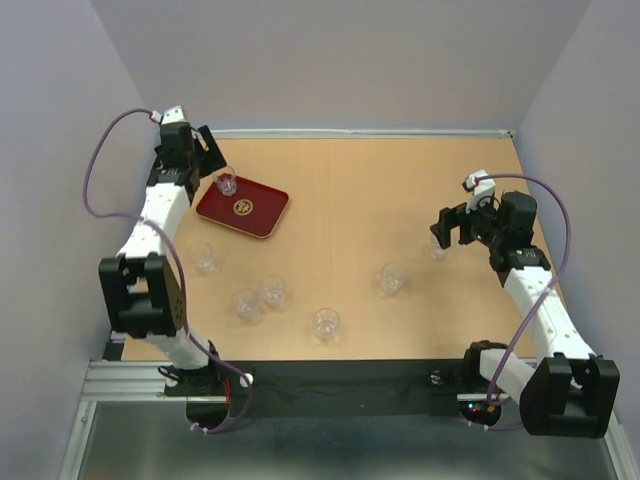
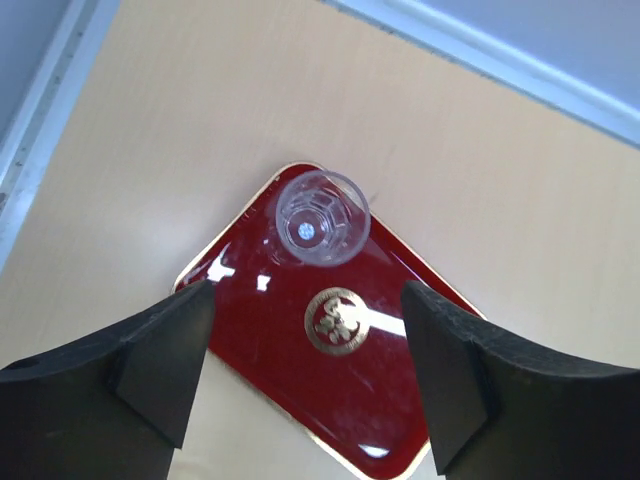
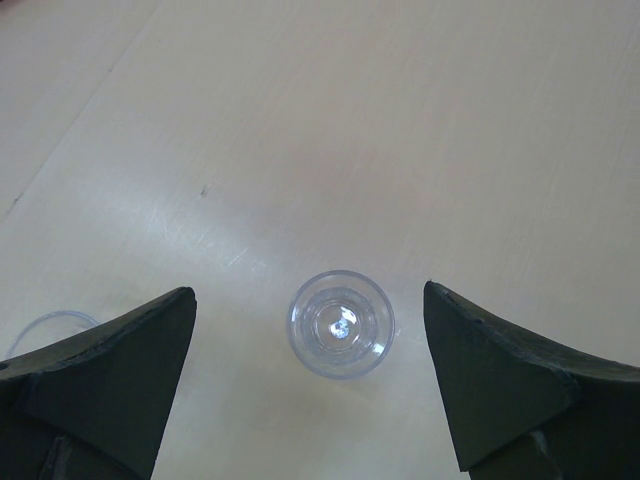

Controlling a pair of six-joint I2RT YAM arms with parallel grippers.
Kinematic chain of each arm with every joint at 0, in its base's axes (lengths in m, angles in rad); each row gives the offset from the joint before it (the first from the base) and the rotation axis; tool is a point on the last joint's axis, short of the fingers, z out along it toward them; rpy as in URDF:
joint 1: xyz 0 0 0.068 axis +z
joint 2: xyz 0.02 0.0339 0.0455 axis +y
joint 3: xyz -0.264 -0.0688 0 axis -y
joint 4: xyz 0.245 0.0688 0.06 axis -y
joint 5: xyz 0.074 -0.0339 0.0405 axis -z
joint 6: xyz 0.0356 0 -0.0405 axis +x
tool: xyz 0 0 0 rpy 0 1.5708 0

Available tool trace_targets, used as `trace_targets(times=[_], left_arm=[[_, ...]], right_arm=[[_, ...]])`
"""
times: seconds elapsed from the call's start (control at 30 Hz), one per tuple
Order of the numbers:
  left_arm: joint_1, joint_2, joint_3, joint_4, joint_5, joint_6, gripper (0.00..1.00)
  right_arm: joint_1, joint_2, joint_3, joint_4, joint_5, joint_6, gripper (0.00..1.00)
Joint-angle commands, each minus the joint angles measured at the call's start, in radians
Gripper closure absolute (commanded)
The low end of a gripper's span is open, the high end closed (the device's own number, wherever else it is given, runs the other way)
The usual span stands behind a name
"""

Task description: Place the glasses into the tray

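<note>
The dark red tray (image 1: 250,212) with a gold emblem lies at the back left. One clear glass (image 1: 227,183) stands upright in its far corner, also seen in the left wrist view (image 2: 322,217) on the tray (image 2: 360,400). My left gripper (image 1: 216,163) is open and empty above the tray, just clear of that glass (image 2: 305,365). My right gripper (image 1: 445,229) is open above another glass (image 1: 438,248) at the right. In the right wrist view that glass (image 3: 341,324) stands on the table between the spread fingers (image 3: 308,295), untouched.
More glasses stand loose on the table: one (image 1: 205,257) near the left arm, two together (image 1: 245,302) (image 1: 273,291), one (image 1: 325,322) at the front middle, one (image 1: 392,277) right of centre. A glass rim (image 3: 50,325) shows by the right gripper's left finger.
</note>
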Motion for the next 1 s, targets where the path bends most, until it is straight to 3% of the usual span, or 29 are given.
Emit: trace_targets(times=[0.0,0.2,0.4,0.6,0.77,0.97], left_arm=[[0.009,-0.287,-0.217,0.119,0.000,-0.053,0.08],[0.015,-0.506,-0.447,0.051,-0.037,-0.177,0.02],[0.015,-0.563,-0.515,-0.123,-0.126,-0.282,0.02],[0.013,-0.561,-0.572,-0.244,-0.113,-0.326,0.03],[0.015,-0.563,-0.604,-0.238,-0.123,-0.346,0.07],[0.015,-0.482,-0.586,-0.210,-0.097,-0.338,0.19]], right_arm=[[-0.001,-0.028,0.031,0.014,-0.009,-0.010,0.00],[-0.001,-0.031,0.030,0.014,-0.016,-0.008,0.00],[-0.001,-0.027,0.030,0.014,-0.018,-0.007,0.00],[-0.001,-0.022,0.030,0.014,-0.013,-0.007,0.00],[-0.001,-0.019,0.030,0.014,-0.013,-0.007,0.00],[-0.001,-0.016,0.028,0.014,-0.012,-0.007,0.00]])
